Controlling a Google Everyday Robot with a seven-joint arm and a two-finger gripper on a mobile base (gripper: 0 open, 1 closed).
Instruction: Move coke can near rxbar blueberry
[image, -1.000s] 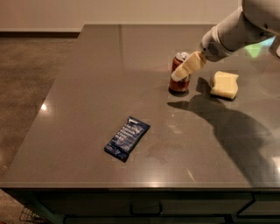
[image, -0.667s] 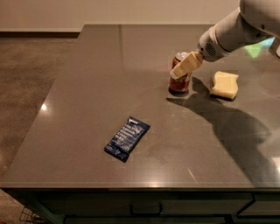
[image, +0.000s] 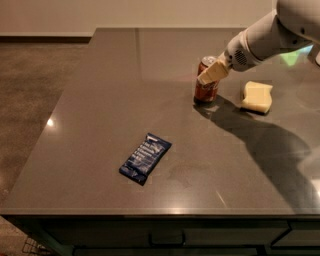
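The coke can (image: 204, 89) stands upright on the dark table (image: 100, 100), right of centre toward the back. My gripper (image: 213, 73) reaches in from the upper right and sits against the can's upper right side, covering part of it. The rxbar blueberry (image: 145, 157), a dark blue wrapper with white lettering, lies flat near the table's front, well to the left of and in front of the can.
A pale yellow sponge-like block (image: 257, 96) lies just right of the can. My arm (image: 270, 37) and its shadow cross the table's right side. The table's left edge drops to a brown floor (image: 30, 90).
My gripper has shifted slightly left and up against the can. The can has shifted slightly toward the back; the bar and the block have not moved.
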